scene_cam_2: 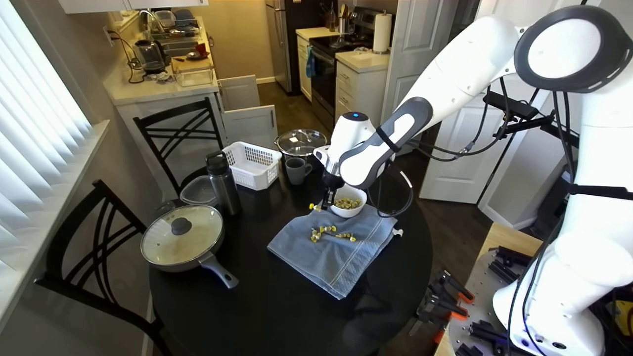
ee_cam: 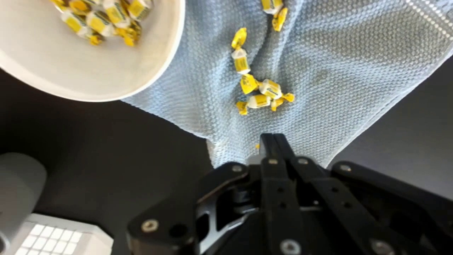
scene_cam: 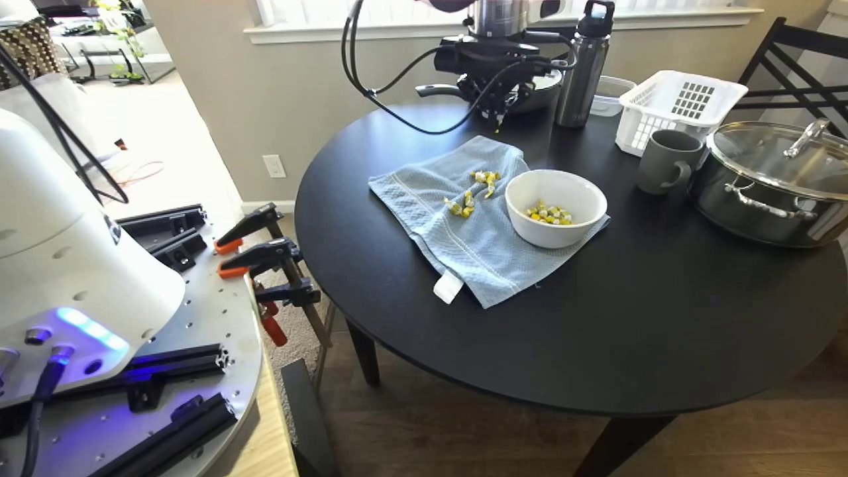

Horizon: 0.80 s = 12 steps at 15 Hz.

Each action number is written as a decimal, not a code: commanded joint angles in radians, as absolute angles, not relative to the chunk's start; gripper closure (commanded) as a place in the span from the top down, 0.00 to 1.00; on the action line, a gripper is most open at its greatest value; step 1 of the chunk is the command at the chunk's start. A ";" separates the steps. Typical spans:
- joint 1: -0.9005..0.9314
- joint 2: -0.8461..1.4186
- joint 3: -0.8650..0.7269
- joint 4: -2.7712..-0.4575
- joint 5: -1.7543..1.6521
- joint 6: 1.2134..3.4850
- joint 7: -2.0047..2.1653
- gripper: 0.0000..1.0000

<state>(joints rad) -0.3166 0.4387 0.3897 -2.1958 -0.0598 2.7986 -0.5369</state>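
A: What are we seeing at the gripper [ee_cam: 273,136]?
B: Its fingers [ee_cam: 267,143] are pressing together, and we're finding them pinching a candy [scene_cam_2: 315,207] above the table [scene_cam: 649,311]. In the wrist view they're hiding most of it.
A: What are we finding beneath?
B: A cloth [ee_cam: 336,71] is lying below and ahead of the gripper, loose candies [ee_cam: 270,89] resting on it.
A: And the bowl [ee_cam: 116,79]?
B: In the wrist view it's standing ahead and left of the gripper, at the cloth's edge, more candies [ee_cam: 113,16] lying inside.
A: Farther out?
B: There we're seeing the mug [ee_cam: 19,191] and basket [ee_cam: 92,241] sitting left of the gripper in the wrist view; in an exterior view, the pan [scene_cam: 546,96] is standing behind it and the bottle [scene_cam: 581,79] to its right.
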 commanded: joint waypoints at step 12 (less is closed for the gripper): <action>-0.057 0.328 -0.054 -2.281 -0.258 2.777 -0.264 0.28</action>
